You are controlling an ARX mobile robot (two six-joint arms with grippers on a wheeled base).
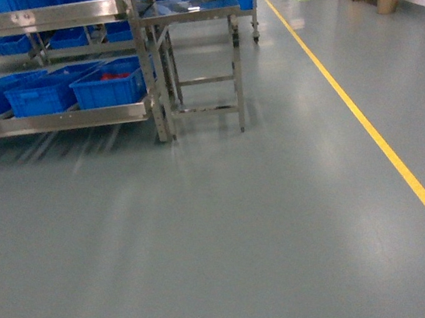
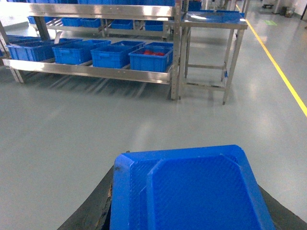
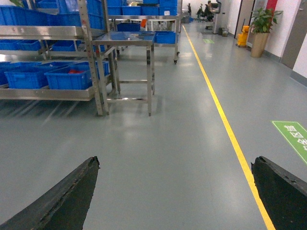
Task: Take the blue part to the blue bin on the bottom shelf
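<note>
Right gripper (image 3: 175,201) spread wide, bottom shelf (image 1: 54,119) far, blue part in left gripper

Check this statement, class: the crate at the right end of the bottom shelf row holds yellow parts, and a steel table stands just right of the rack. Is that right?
Not quite. The parts in the end crate on the bottom shelf are red, not yellow, as the left wrist view shows. The steel table does stand just right of the rack.
</note>
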